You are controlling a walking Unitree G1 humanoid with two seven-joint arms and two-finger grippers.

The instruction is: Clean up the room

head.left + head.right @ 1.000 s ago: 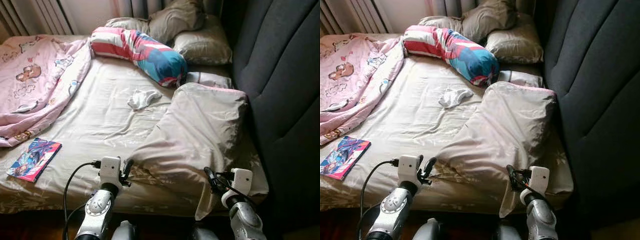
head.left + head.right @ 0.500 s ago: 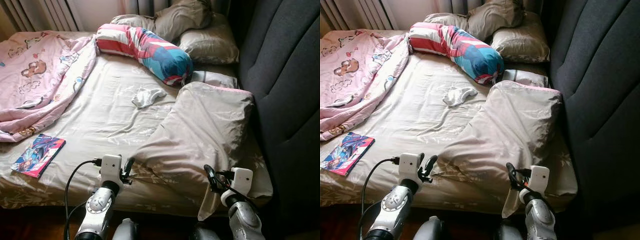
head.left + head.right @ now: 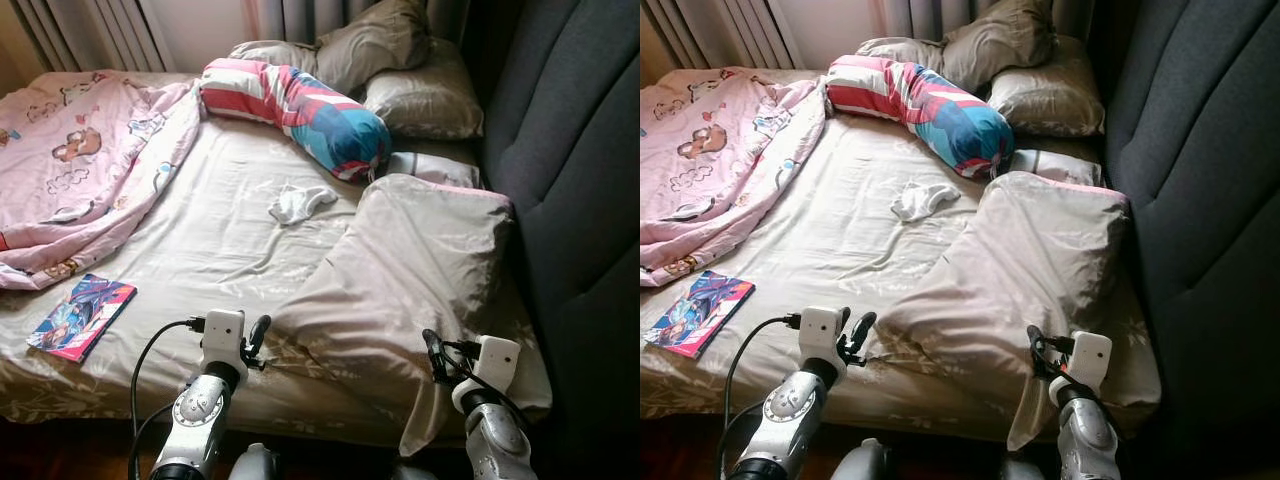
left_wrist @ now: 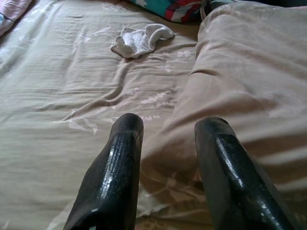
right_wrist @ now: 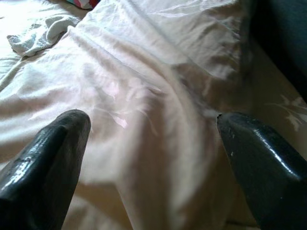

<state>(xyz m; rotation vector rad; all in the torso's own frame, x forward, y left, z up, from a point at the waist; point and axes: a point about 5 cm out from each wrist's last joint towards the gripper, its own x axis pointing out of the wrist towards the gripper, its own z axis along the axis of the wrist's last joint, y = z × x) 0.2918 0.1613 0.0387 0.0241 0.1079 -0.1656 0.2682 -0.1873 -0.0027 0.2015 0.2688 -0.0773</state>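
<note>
Pillow (image 3: pixel 420 265) lies just ahead, between our spread left end effector (image 3: pixel 254 337) and spread right end effector (image 3: pixel 436 358); white sock (image 3: pixel 300 202) farther ahead. Slippery pillowcase may slide from our pinch.

Home bedroom: unmade bed (image 3: pixel 220 220), pillows (image 3: pixel 425 100).

Soft daylight from the curtains (image 3: pixel 300 15) at the far end, bed sheet (image 3: pixel 220 230) bright and sharp. Headboard (image 3: pixel 570 170) dark, floor edge in shadow. Wrist-view fingers (image 4: pixel 115 172) close and slightly soft, with glare.
</note>
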